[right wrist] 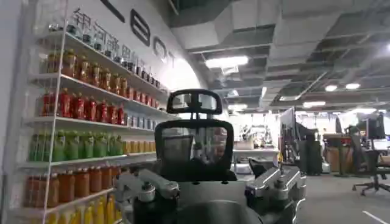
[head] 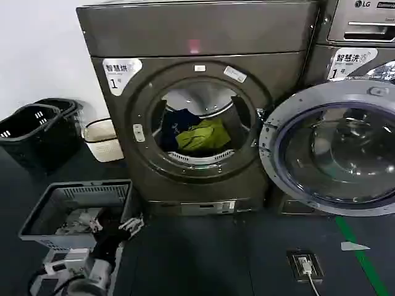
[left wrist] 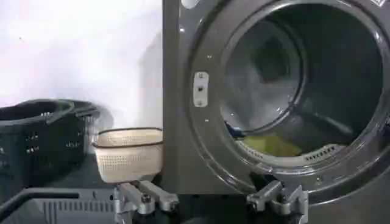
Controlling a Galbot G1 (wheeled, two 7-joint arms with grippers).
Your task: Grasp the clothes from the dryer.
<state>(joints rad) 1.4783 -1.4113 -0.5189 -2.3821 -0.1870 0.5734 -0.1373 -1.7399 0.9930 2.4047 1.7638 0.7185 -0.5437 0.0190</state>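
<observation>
The bronze-grey dryer (head: 197, 37) stands in front of me, its glass door (head: 327, 92) swung wide to the right. In the drum lie the clothes: a yellow-green bundle (head: 200, 135) with a dark navy garment (head: 179, 122) behind it to the left. My left gripper (head: 133, 225) hangs low at the dryer's lower left corner, open and holding nothing, well short of the porthole. In the left wrist view this gripper (left wrist: 210, 204) faces the dryer (left wrist: 183, 122), with the yellow-green fabric (left wrist: 271, 145) at the drum's lip. My right gripper (right wrist: 210, 192) is open, parked facing the room.
A grey basket (head: 37, 213) of white laundry sits on the floor beside my left arm. Black baskets (head: 37, 129) and a white basket (head: 103, 140) stand by the wall at left. A silver LG machine (head: 358, 24) is behind the open door. A floor socket (head: 304, 265) lies front right.
</observation>
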